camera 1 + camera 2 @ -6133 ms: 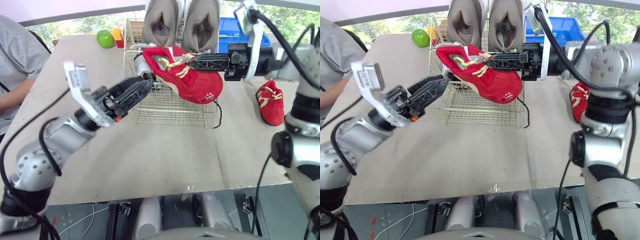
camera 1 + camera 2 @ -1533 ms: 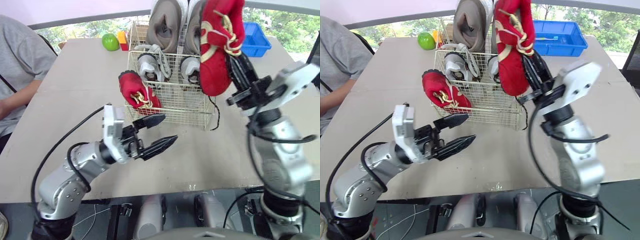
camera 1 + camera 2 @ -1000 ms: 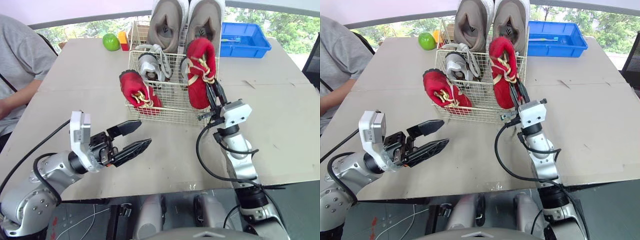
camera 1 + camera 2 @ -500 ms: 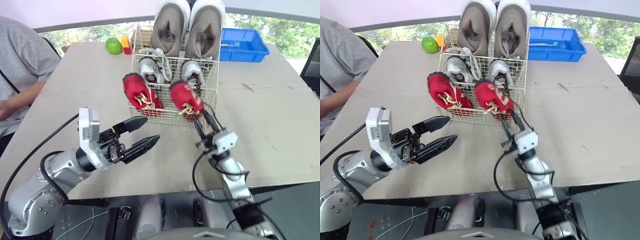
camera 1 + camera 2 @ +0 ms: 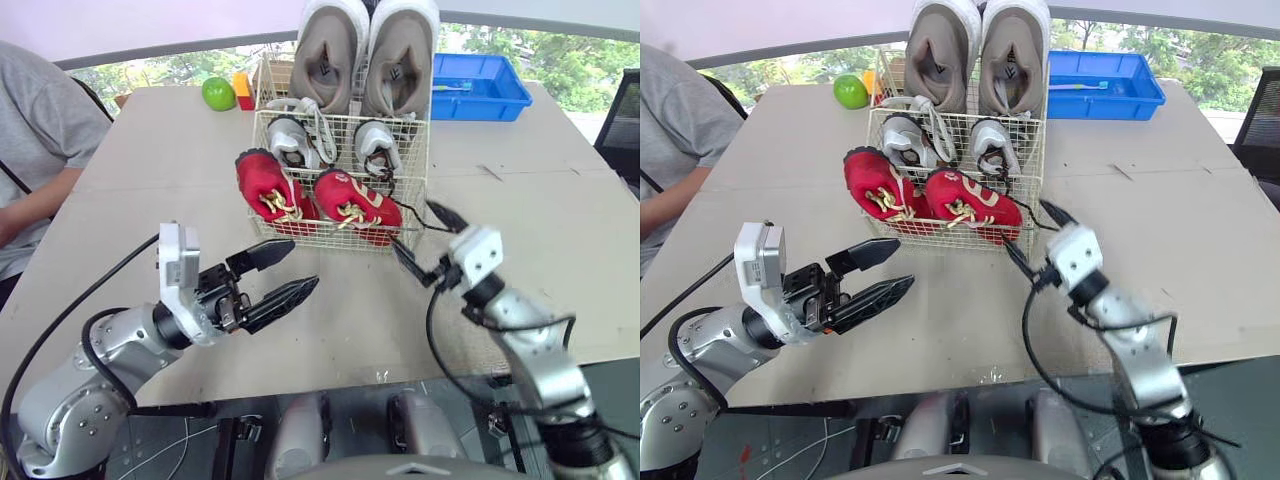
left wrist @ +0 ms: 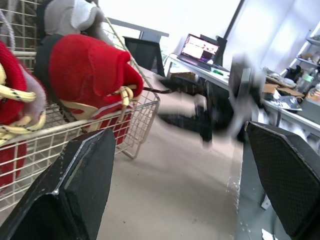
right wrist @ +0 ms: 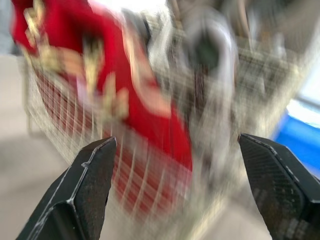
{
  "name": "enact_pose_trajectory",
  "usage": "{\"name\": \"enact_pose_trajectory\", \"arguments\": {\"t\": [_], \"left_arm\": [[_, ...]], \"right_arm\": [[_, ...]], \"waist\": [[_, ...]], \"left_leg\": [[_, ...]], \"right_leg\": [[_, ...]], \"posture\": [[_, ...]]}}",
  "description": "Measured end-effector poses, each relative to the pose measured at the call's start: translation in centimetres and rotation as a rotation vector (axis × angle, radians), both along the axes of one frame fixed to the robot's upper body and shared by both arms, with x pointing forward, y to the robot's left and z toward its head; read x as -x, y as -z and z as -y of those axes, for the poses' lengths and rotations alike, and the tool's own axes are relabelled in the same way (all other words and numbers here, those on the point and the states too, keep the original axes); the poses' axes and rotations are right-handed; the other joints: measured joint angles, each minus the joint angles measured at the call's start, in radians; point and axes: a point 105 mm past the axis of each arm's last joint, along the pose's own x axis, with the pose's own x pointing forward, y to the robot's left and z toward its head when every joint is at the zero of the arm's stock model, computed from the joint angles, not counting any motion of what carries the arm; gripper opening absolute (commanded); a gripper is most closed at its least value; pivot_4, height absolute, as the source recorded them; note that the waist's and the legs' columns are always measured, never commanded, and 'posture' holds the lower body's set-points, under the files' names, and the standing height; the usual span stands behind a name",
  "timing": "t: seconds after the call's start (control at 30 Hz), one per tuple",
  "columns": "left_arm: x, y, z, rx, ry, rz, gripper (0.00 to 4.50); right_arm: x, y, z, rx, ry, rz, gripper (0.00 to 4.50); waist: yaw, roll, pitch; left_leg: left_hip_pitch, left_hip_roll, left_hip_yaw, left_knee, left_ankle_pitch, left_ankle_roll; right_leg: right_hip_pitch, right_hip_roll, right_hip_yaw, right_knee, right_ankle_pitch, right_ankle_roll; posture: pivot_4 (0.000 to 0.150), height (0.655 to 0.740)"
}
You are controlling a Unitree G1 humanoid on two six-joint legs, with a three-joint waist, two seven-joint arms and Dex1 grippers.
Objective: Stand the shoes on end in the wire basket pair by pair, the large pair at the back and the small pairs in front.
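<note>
Red small shoe is lodged front-row in the wire basket beside its mate, tilted, long axis slanting rightward. Right gripper is held spread just beside the basket; left gripper is held open above the table.

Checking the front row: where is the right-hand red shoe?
In the left eye view, the right-hand red shoe sits front right in the wire basket, beside the other red shoe.
</note>
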Motion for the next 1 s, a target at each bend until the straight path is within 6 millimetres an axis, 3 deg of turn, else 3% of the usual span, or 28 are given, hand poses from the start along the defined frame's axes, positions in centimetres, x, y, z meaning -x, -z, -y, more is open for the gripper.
{"name": "enact_pose_trajectory", "arguments": {"t": [0.07,0.13,0.23,0.4,0.5,0.67,0.9,1.0], "left_arm": [[0.1,0.5,-0.2,-0.02,0.001,0.001,4.5],[0.0,0.6,-0.3,-0.034,0.004,0.012,4.5],[-0.1,0.7,-0.4,-0.038,0.002,0.018,4.5],[-0.2,1.1,-0.1,-0.026,-0.002,0.025,4.5],[-0.2,1.4,-0.2,-0.017,-0.022,0.027,4.5],[0.0,1.9,-0.3,-0.013,-0.049,0.017,4.5],[-0.1,2.1,0.4,0.001,-0.037,0.019,4.5],[-0.4,1.9,0.5,-0.002,-0.034,0.032,4.5]], "right_arm": [[0.0,-2.5,-1.5,0.025,-0.063,0.003,3.7],[-0.1,-3.1,-2.4,0.053,-0.111,-0.051,3.7],[-0.4,-2.3,-3.6,0.143,-0.148,-0.134,3.7],[-3.6,-2.3,-4.1,0.313,-0.035,-0.13,3.7],[-4.3,-2.6,-4.4,0.331,-0.013,-0.113,2.49],[-3.6,-2.2,-4.7,0.232,-0.02,-0.178,0.12],[-1.4,-1.7,-1.6,0.126,0.064,-0.219,0.06],[-1.5,-1.5,0.1,0.056,0.171,-0.256,0.06]], "waist": [[0.002,0.0,0.0],[0.007,0.0,0.0],[0.004,0.0,0.0],[0.0,0.0,0.0],[0.005,0.0,0.0],[0.005,-0.001,0.0],[0.009,-0.001,0.0],[0.01,-0.001,-0.001]], "left_leg": [[0.0,0.0,0.0,0.0,0.0,0.0],[0.0,0.0,-0.001,0.0,0.0,0.0],[-0.001,0.0,0.0,-0.001,0.0,0.0],[-0.002,0.0,0.001,-0.002,0.0,0.0],[-0.004,-0.001,0.0,-0.003,0.0,0.0],[-0.006,0.0,-0.001,-0.002,0.0,0.0],[-0.015,-0.001,-0.002,-0.001,0.0,0.0],[-0.015,-0.001,-0.002,-0.001,0.0,0.0]], "right_leg": [[0.0,0.001,-0.001,0.0,-0.001,-0.001],[-0.001,0.0,-0.002,-0.001,-0.001,-0.002],[-0.001,-0.003,-0.001,-0.002,-0.001,-0.002],[-0.002,-0.003,-0.001,-0.003,-0.001,-0.002],[-0.002,-0.003,-0.004,-0.004,-0.001,-0.002],[-0.003,-0.004,-0.004,-0.004,-0.001,-0.002],[-0.009,-0.005,-0.009,-0.005,-0.001,-0.001],[-0.008,-0.004,-0.01,-0.005,-0.001,-0.001]], "posture": [[0.15,0.74],[0.15,0.74],[0.15,0.74],[0.15,0.74],[0.15,0.74],[0.15,0.74],[0.15,0.74],[0.15,0.74]]}}
